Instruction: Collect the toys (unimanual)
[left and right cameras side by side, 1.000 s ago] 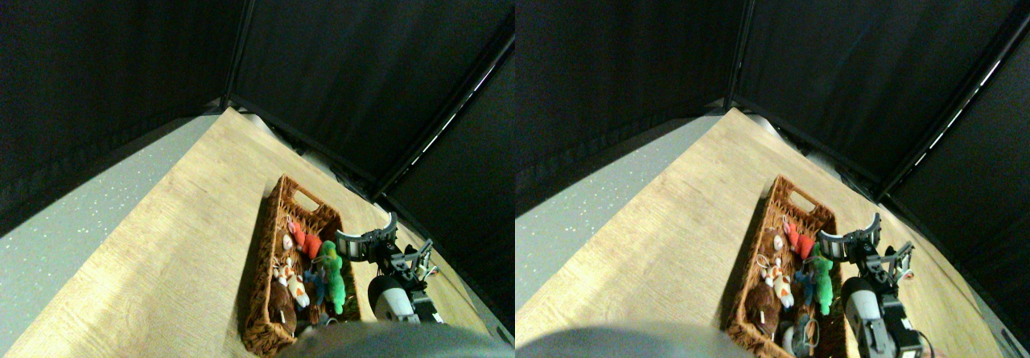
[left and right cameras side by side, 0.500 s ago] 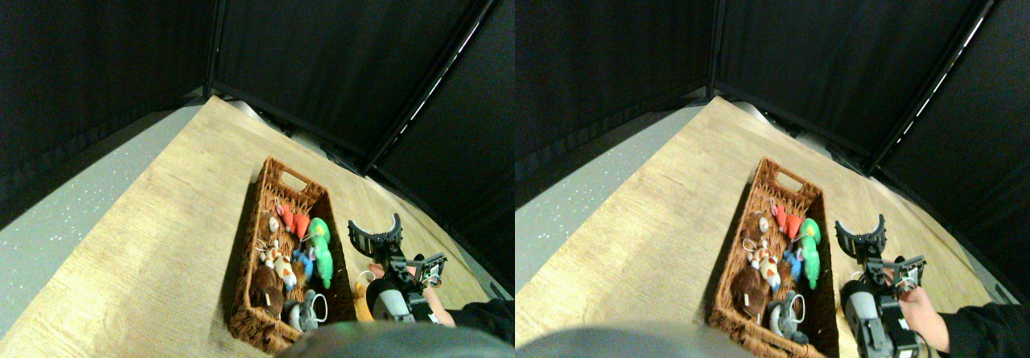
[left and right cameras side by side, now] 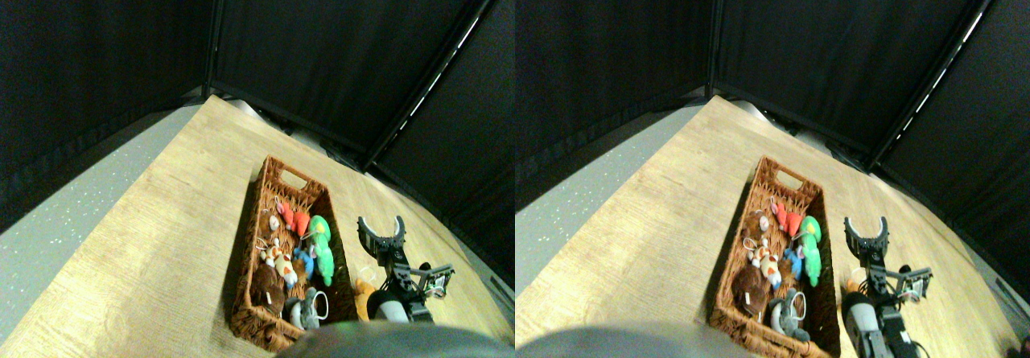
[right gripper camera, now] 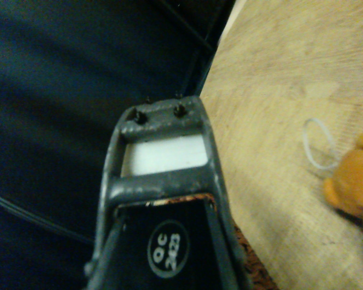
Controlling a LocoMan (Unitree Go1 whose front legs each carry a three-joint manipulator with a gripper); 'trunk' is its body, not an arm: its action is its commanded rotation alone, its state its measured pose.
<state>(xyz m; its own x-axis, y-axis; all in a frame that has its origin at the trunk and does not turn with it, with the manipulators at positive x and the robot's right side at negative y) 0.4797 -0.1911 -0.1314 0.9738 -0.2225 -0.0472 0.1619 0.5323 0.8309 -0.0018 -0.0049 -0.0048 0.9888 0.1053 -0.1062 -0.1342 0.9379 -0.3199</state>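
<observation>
Your right pincer (left and right cameras side by side: 381, 231) stands spread and empty above the wooden table (left and right cameras side by side: 177, 213), its two curved jaws apart. Just below it, on the bare wood near the arm, lies an orange plush toy (left and right cameras side by side: 364, 297) with a white string loop (right gripper camera: 319, 144). Just to its left sits the wicker basket (left and right cameras side by side: 265, 183), holding the red toy (left and right cameras side by side: 294, 221), green toy (left and right cameras side by side: 323, 245), white-orange toy (left and right cameras side by side: 282, 267) and grey toy (left and right cameras side by side: 302, 311).

claw (left and right cameras side by side: 380, 231): swung off the basket (left and right cameras side by side: 256, 249), jaws spread over the counter (left and right cameras side by side: 161, 229) | hand: gone | orange toy (left and right cameras side by side: 366, 296): now beside basket's right wall
</observation>
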